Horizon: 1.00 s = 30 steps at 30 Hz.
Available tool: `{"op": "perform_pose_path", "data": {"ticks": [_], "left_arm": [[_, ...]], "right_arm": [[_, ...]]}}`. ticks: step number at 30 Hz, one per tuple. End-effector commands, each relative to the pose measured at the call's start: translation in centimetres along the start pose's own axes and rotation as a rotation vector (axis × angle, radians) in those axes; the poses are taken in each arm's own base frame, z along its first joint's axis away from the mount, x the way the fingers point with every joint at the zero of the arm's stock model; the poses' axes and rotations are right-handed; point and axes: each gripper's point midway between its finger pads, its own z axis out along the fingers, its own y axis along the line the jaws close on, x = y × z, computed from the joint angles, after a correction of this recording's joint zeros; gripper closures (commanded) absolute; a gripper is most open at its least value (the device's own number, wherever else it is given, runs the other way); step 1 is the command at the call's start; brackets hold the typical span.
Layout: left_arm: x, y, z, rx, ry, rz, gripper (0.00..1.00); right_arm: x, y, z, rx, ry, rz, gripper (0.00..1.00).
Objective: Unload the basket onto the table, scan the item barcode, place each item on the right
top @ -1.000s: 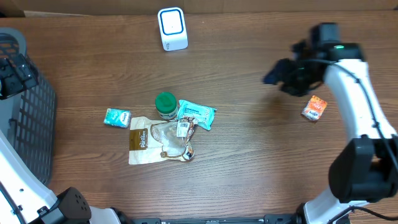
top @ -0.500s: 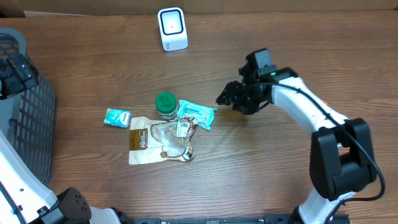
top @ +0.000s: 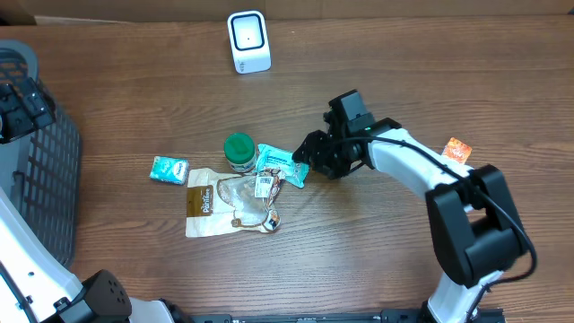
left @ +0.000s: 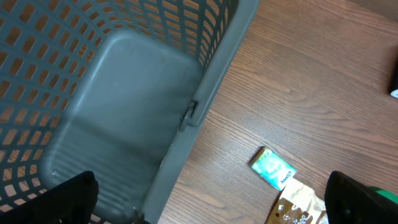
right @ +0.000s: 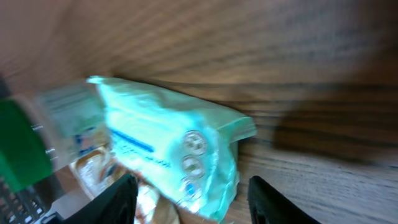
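A teal packet (top: 282, 164) lies mid-table against a green-lidded jar (top: 239, 151) and a brown pouch (top: 215, 205). My right gripper (top: 305, 157) sits low at the packet's right end. In the right wrist view the packet (right: 168, 143) takes up the middle of the frame, and its crimped end lies between the open fingers of that gripper (right: 193, 202) with a gap on each side. The white scanner (top: 248, 40) stands at the table's far edge. My left gripper (left: 205, 205) hangs wide open and empty over the rim of the grey basket (left: 205, 93).
A small teal packet (top: 169, 170) lies left of the pouch. An orange packet (top: 457, 151) lies to the right, beside my right arm. The grey mesh basket (top: 36, 170) takes up the table's left edge. The jar (right: 25, 143) shows blurred at the left of the right wrist view.
My right arm has swung left from beside the orange packet to the teal packet's right end and dropped lower. Its jaws have narrowed slightly. The left arm has not moved.
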Motion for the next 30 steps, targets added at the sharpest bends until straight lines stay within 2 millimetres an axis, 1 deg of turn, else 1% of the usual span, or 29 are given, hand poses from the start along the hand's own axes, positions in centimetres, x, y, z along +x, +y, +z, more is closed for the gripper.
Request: {"op": "perform_pose_path", "data": {"ticks": [1, 7, 9, 11, 13, 14, 16, 18, 20, 21, 25, 28, 30], "left_arm": [[-0.3, 0.1, -0.1, -0.004, -0.008, 0.011, 0.0], [-0.3, 0.1, -0.1, -0.004, -0.008, 0.011, 0.0], [-0.3, 0.1, -0.1, -0.004, -0.008, 0.011, 0.0], [-0.3, 0.1, -0.1, -0.004, -0.008, 0.011, 0.01], [-0.3, 0.1, -0.1, -0.004, -0.008, 0.011, 0.01], [-0.3, 0.1, -0.1, -0.004, -0.008, 0.011, 0.0], [-0.3, 0.1, -0.1, -0.004, -0.008, 0.011, 0.0], [-0.3, 0.1, -0.1, -0.004, -0.008, 0.011, 0.0], [-0.3, 0.1, -0.1, -0.004, -0.008, 0.011, 0.01], [-0.3, 0.1, -0.1, -0.004, -0.008, 0.011, 0.0], [-0.3, 0.1, -0.1, -0.004, -0.008, 0.011, 0.0], [-0.3, 0.1, -0.1, -0.004, -0.008, 0.011, 0.0], [-0.3, 0.1, -0.1, -0.004, -0.008, 0.011, 0.01]], "right_arm": [[1.1, -1.2, 2.0, 0.025, 0.058, 0.074, 0.5], [1.9, -1.6, 3.4, 0.049, 0.079, 0.11, 0.52], [1.8, -1.7, 4.0, 0.061, 0.068, 0.126, 0.57], [1.9, -1.6, 4.7, 0.057, 0.069, 0.115, 0.66], [1.8, -2.1, 4.9, 0.079, 0.061, 0.117, 0.91], [1.7, -2.5, 4.9, 0.096, 0.054, 0.12, 0.96], [1.2, -3.0, 4.6, 0.109, 0.041, 0.106, 0.96], [0.4, -3.3, 3.8, 0.105, 0.036, 0.075, 0.96], [-0.6, -3.6, 2.4, 0.105, 0.026, 0.022, 0.96], [-1.7, -3.7, 0.6, 0.106, 0.015, -0.033, 0.96], [-3.7, -3.8, -3.9, 0.087, 0.006, -0.176, 0.96], [-4.2, -4.1, -6.4, 0.063, 0.027, -0.284, 0.96], [-4.3, -5.0, -7.2, 0.072, 0.041, -0.325, 0.96]]}}
